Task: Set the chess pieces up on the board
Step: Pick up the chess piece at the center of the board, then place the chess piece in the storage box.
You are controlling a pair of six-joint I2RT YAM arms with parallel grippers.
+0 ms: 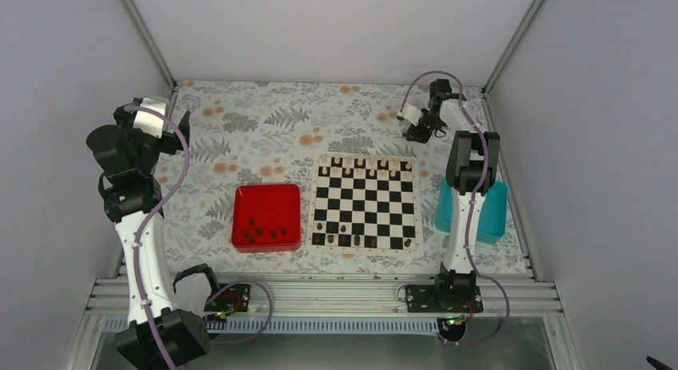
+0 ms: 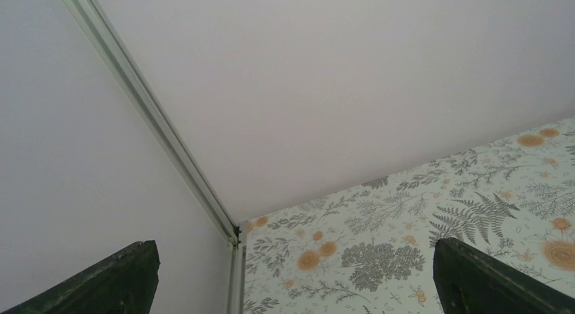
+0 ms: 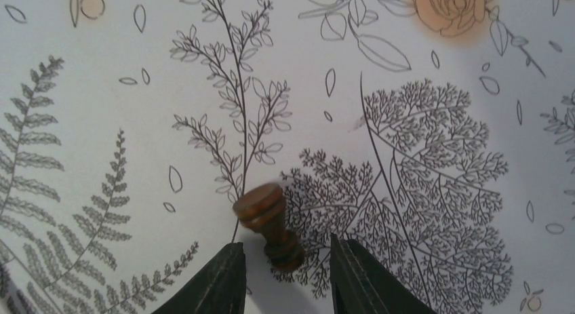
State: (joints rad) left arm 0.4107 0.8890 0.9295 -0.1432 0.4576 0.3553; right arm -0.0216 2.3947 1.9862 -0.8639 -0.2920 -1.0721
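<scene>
Chess pieces (image 1: pixel 344 228) are only partly filling the board (image 1: pixel 365 202), others waiting in the red tray (image 1: pixel 266 196); my released right claw (image 3: pixel 286 249) is straddling a fallen piece (image 3: pixel 268 222), left claw (image 2: pixel 293 245) gaping.

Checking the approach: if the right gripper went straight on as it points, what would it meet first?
Probably the brown chess piece lying on its side between the right gripper's open fingers, then the flowered tablecloth under it; depth is hard to judge.
</scene>
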